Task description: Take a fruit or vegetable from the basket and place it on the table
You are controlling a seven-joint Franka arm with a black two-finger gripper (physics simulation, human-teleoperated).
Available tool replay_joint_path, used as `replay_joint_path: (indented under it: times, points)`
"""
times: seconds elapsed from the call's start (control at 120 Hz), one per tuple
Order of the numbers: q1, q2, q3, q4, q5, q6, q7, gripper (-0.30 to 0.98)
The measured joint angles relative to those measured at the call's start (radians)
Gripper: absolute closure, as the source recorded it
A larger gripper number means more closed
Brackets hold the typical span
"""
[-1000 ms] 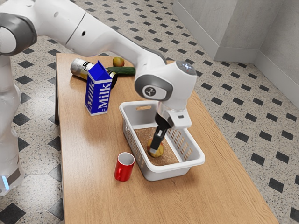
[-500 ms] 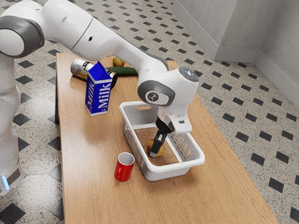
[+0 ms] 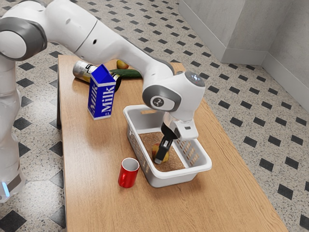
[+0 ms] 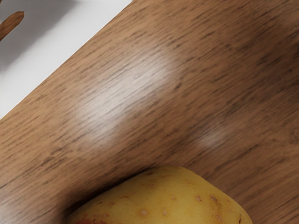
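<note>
Live: I'm seeing a yellow, rounded potato sitting right at my slim black gripper | white rectangular plastic basket surrounding both | grip: can't tell

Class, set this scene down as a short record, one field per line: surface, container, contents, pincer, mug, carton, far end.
Surface: wooden table
Container: white basket
Contents: yellow speckled fruit or vegetable
Pincer: gripping part lowered into the basket, at the yellow item
Mug: red mug, upright beside the basket
Carton: blue milk carton, upright
Far end: cucumber, round fruit
</note>
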State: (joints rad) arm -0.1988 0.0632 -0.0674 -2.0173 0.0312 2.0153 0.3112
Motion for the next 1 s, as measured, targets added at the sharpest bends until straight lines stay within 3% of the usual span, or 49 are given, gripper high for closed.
replay_joint_path:
  times: [0.433, 0.717, 1.0]
  points:
    - [0.001, 0.012, 0.001, -0.002, 0.006, 0.007, 0.001, 0.02]
    - [0.003, 0.013, 0.001, -0.004, 0.012, 0.010, -0.003, 0.28]
    - [0.002, 0.011, 0.008, -0.006, 0.021, 0.014, -0.015, 0.31]
